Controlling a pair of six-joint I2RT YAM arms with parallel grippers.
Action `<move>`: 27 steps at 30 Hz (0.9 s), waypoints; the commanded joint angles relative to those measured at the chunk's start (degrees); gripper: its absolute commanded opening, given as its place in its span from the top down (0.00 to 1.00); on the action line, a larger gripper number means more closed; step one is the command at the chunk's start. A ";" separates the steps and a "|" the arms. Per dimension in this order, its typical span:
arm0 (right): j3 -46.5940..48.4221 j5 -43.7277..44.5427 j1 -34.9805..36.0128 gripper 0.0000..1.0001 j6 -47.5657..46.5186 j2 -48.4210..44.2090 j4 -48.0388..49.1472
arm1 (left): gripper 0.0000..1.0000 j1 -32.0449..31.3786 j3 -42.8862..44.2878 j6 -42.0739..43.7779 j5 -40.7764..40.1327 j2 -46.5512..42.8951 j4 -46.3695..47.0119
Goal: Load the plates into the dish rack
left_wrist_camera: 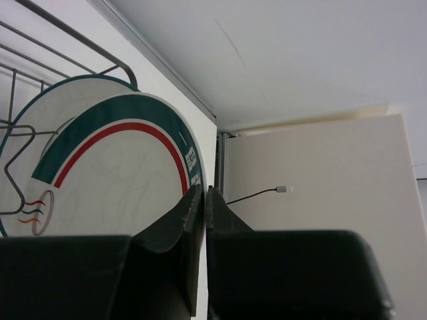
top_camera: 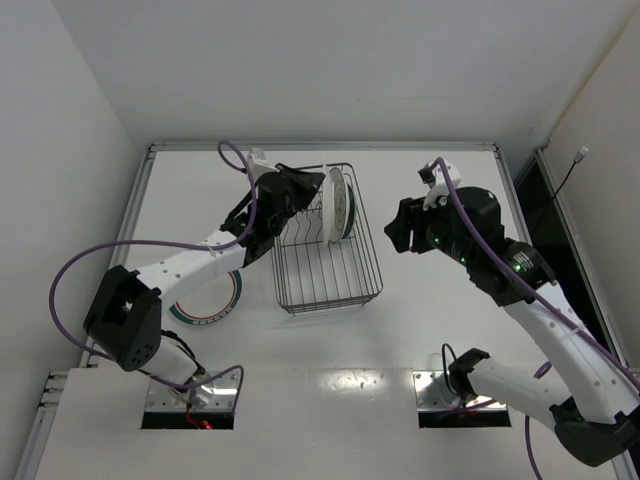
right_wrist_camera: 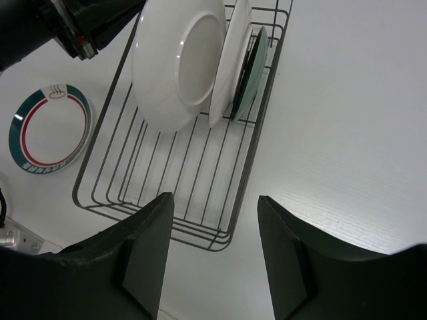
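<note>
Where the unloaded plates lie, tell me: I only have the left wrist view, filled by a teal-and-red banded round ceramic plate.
Observer: One more teal-and-red banded round ceramic plate lies flat on the white table, left of the dark wire dish rack.
Operator: Report what is racked.
Observer: Two plates stand upright at the rack's far end, next to the held plate.
Operator: Now the right gripper.
Observer: Open, empty, right of the rack.

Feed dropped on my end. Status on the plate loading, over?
Left gripper shut on banded plate at dish rack. Right gripper open, empty. Second banded plate flat on table. Nothing blocks rack.
</note>
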 commanded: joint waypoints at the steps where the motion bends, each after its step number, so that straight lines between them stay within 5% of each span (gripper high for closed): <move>1: -0.84 0.74 0.37 0.50 -0.76 -0.78 0.70 | 1.00 -0.91 0.47 -1.78 -1.19 -0.20 6.60; 13: -1.37 1.79 0.90 0.50 -1.29 -0.78 0.70 | 1.00 -0.91 -0.67 -1.78 -2.77 2.34 4.23; 20: -2.43 1.27 0.90 0.50 -1.29 -1.30 0.70 | 0.99 -1.43 6.61 0.85 -2.77 8.93 -2.45; 27: -2.43 -1.19 0.90 0.50 -0.06 -1.30 0.70 | 0.54 -1.96 9.09 3.85 -4.18 10.18 -5.36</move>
